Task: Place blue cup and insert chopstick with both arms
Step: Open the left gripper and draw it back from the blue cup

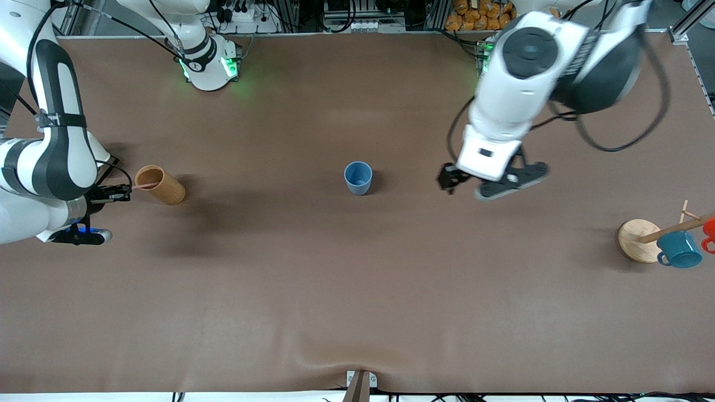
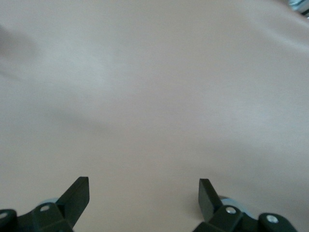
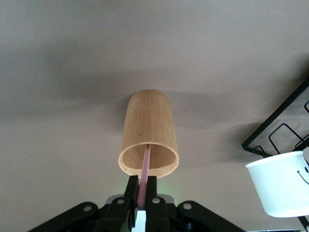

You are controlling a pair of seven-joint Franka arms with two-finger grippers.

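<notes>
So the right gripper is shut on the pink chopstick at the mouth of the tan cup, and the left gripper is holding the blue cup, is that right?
Not quite. The left gripper is open and empty, as the left wrist view shows; the blue cup stands alone mid-table. The right gripper is indeed shut on the chopstick at the tan cup.

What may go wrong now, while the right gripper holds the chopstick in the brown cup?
1. The chopstick still reaches into the brown cup. If the right gripper pulls sideways, the cup may tip.
2. The jaws hold only the stick's end, so it may swing or slip.
3. The brown cup has a small mouth; a tilted stick could knock it. The left gripper is open, not steadying it.
</notes>
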